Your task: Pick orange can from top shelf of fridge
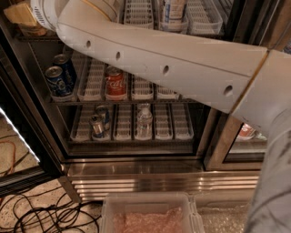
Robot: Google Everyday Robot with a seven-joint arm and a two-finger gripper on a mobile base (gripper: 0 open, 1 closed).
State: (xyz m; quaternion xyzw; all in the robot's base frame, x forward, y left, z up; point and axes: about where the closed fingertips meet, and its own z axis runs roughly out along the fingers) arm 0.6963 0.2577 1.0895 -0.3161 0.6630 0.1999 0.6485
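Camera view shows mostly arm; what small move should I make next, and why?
Probably pause the arm and check the grip: the claw is partly in view past the wrist at upper left, and what may be the orange can shows beside it, unconfirmed.
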